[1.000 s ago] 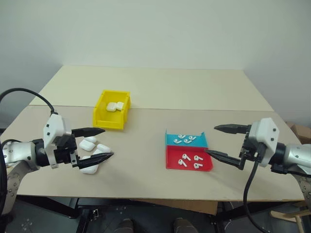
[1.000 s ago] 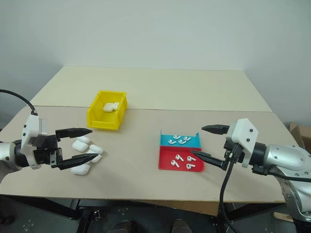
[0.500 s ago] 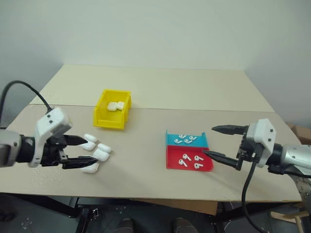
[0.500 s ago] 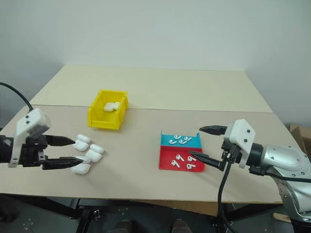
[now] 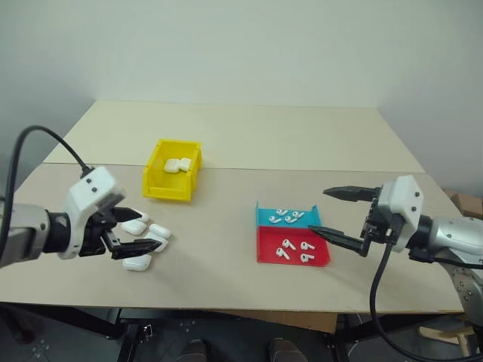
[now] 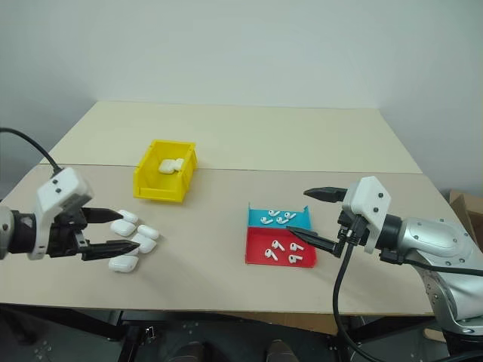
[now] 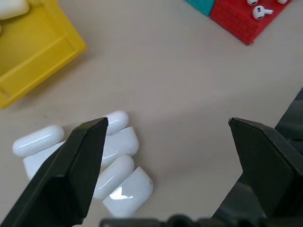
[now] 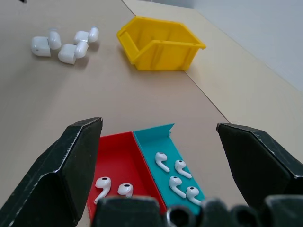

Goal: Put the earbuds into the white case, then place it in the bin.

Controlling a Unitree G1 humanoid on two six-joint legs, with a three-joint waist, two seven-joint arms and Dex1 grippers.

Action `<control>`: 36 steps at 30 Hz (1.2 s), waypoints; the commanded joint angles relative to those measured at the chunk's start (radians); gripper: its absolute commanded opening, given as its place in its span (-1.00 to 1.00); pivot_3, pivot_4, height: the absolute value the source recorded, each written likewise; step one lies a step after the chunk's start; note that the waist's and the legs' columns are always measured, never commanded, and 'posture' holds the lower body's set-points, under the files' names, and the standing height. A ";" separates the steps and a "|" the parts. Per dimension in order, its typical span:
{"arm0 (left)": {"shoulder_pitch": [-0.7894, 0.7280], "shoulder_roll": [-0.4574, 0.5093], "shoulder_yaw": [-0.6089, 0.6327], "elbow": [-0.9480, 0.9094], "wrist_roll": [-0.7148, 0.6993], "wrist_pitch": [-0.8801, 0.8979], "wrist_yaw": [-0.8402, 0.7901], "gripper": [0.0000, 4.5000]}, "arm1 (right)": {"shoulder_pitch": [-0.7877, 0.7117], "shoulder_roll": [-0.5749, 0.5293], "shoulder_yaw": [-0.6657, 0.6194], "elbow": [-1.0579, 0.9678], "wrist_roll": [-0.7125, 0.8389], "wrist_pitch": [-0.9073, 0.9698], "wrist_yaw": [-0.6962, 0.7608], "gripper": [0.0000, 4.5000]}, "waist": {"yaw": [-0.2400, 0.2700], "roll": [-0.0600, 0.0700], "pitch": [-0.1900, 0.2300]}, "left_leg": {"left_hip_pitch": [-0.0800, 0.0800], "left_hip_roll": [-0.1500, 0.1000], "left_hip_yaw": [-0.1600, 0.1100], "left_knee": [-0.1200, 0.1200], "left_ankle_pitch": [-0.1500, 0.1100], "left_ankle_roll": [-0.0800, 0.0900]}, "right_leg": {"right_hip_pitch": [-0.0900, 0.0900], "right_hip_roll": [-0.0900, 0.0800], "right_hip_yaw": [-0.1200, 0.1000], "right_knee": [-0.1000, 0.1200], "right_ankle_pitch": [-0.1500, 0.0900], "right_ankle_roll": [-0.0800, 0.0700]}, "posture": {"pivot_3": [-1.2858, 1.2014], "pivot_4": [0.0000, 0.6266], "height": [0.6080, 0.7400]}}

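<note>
Several white cases (image 5: 147, 237) lie in a cluster on the table's left. My left gripper (image 5: 151, 230) hangs open right over them, tilted down, one finger over the cluster, the other off to its side, and nothing held; its wrist view shows the cases (image 7: 113, 161) beside one finger. Earbuds (image 5: 285, 218) lie in a blue tray (image 5: 313, 219), and more earbuds (image 5: 294, 249) in a red tray (image 5: 268, 237) in front of it. My right gripper (image 5: 317, 210) stands open and empty just right of the trays. The yellow bin (image 5: 167, 190) sits behind the cluster with two cases (image 5: 177, 164) inside.
The tabletop is two pale boards joined by a seam (image 5: 302, 172) running across behind the trays. Bare table lies between the case cluster and the trays, and across the far half. A wall stands behind the table.
My left gripper has turned and tipped downward over the white cases, one finger now over the cluster, the other off to its side. The right gripper has stayed about where it was, still open.
</note>
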 commanded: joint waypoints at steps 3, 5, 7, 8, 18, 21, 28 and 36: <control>-0.011 0.047 0.017 0.007 0.024 -0.048 -0.049 0.97 | -0.017 -0.011 -0.036 -0.022 0.019 0.022 -0.028 1.00 | 0.001 -0.001 0.000 | 0.000 0.000 0.000 0.000 0.000 0.000 | 0.000 0.000 0.000 0.000 0.000 0.000 | 0.03 -0.52 1.00; -0.045 0.131 -0.066 0.032 0.025 0.048 -0.028 0.97 | -0.003 -0.013 -0.043 -0.037 0.023 0.023 -0.030 1.00 | 0.002 -0.001 0.000 | 0.000 0.000 0.000 0.000 0.000 0.000 | 0.000 0.000 0.000 0.000 0.000 0.000 | 0.03 -0.52 1.00; -0.135 0.193 -0.151 0.076 -0.025 0.156 -0.034 0.97 | 0.008 -0.013 -0.050 -0.051 0.026 0.026 -0.036 1.00 | 0.004 -0.001 0.000 | 0.000 0.000 0.000 0.000 0.000 0.000 | 0.000 0.000 0.000 0.000 0.000 0.001 | 0.03 -0.52 1.00; -0.200 0.202 -0.190 0.098 -0.052 0.213 -0.031 0.97 | 0.012 -0.012 -0.052 -0.059 0.028 0.029 -0.042 1.00 | 0.004 -0.001 0.000 | 0.000 0.000 0.000 0.000 0.000 0.000 | 0.000 0.000 0.000 0.000 -0.001 0.002 | 0.03 -0.52 1.00; -0.537 0.057 -0.332 0.134 -0.213 0.492 0.327 0.97 | 0.023 -0.020 -0.064 -0.086 0.045 0.081 -0.079 1.00 | -0.005 -0.001 0.000 | -0.002 -0.001 -0.002 0.002 -0.001 0.001 | 0.000 0.000 0.000 0.001 -0.001 0.002 | 0.03 -0.52 1.00; -0.546 0.157 -0.437 0.157 -0.355 0.492 0.441 0.97 | -0.004 -0.026 -0.054 -0.068 0.061 0.094 -0.064 1.00 | -0.004 -0.001 0.000 | -0.001 -0.001 -0.002 0.001 -0.001 0.001 | 0.000 0.000 0.000 0.001 -0.001 0.002 | 0.03 -0.52 1.00; -0.534 0.354 -0.645 0.273 -0.995 0.344 1.065 0.97 | -0.049 -0.033 -0.030 -0.039 0.071 0.113 -0.042 1.00 | 0.002 -0.002 0.001 | -0.001 -0.001 -0.002 0.002 -0.001 0.001 | 0.001 -0.001 -0.001 0.001 -0.001 0.003 | 0.03 -0.52 1.00; -0.469 0.258 -0.784 0.359 -1.121 0.143 1.396 0.97 | -0.061 -0.035 -0.024 -0.046 0.087 0.134 -0.028 1.00 | 0.014 -0.002 0.001 | 0.000 -0.002 -0.002 0.002 -0.002 0.000 | 0.001 -0.002 -0.001 0.001 -0.001 0.002 | 0.03 -0.52 1.00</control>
